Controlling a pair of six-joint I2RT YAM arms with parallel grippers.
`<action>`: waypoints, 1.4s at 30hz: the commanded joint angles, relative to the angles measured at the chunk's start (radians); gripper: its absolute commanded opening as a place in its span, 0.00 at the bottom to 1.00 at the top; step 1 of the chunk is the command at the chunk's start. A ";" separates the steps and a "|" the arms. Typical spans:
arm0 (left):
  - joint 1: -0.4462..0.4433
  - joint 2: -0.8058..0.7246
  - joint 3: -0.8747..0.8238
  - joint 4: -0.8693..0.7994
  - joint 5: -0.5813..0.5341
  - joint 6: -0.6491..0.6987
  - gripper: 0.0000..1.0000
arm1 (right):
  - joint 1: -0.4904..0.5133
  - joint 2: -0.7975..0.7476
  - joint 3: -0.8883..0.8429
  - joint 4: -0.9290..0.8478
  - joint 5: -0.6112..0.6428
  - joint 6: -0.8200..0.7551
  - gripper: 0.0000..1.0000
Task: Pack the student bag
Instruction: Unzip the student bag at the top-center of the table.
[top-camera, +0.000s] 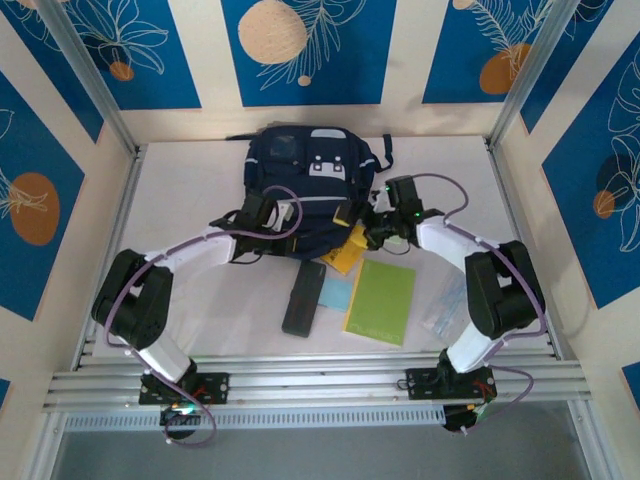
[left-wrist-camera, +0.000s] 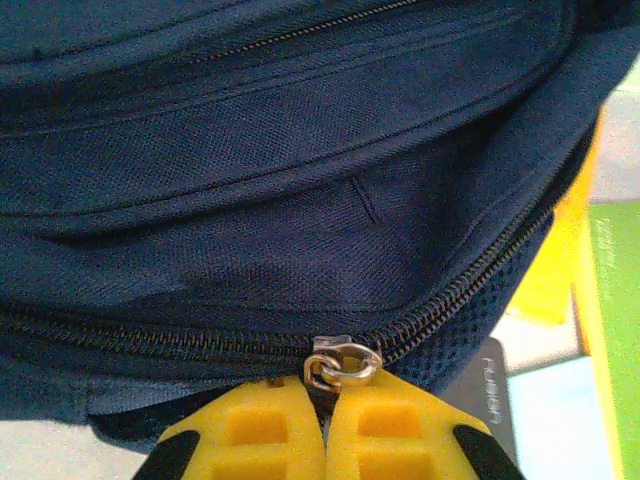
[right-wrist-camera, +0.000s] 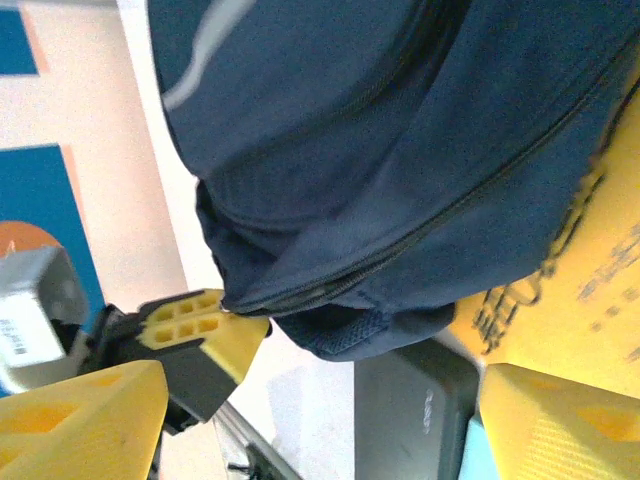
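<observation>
Left tool (top-camera: 255, 212) is sitting at the near left edge of the student bag (top-camera: 300, 165), seen from above, while the right tool (top-camera: 378, 232) is hovering at the bag's near right corner. The bag is lying flat at the far middle of the table (top-camera: 190, 180), beyond both tools. A yellow book (top-camera: 349, 248) is poking out of its near edge, just beside the right tool. A black case (top-camera: 303, 297) and a green notebook (top-camera: 381, 301) are waiting nearer the arm bases.

On the left wrist camera, the left tool (left-wrist-camera: 325, 410) is pinching shut on the zipper pull (left-wrist-camera: 343, 362), its yellow fingers pressed together. The zip track is running across the view and climbing to the right, so any pull would likely have to follow that line.

On the right wrist camera, the right tool (right-wrist-camera: 320, 425) is standing wide open and gripping nothing, with its fingers (right-wrist-camera: 80, 420) well apart. The bag (right-wrist-camera: 400, 130) is lying above it and the yellow book (right-wrist-camera: 590, 260) to the right. The right arm is the nearer one to that book.
</observation>
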 joint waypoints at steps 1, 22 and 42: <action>-0.040 -0.048 -0.007 -0.034 0.061 -0.037 0.00 | 0.063 0.038 -0.015 0.089 0.053 0.145 0.82; -0.032 -0.067 -0.062 -0.161 -0.222 0.046 0.00 | 0.082 0.107 0.141 -0.098 0.066 -0.158 0.00; 0.089 -0.238 -0.187 -0.228 -0.247 0.049 0.00 | -0.072 0.046 0.291 -0.571 -0.021 -0.737 0.00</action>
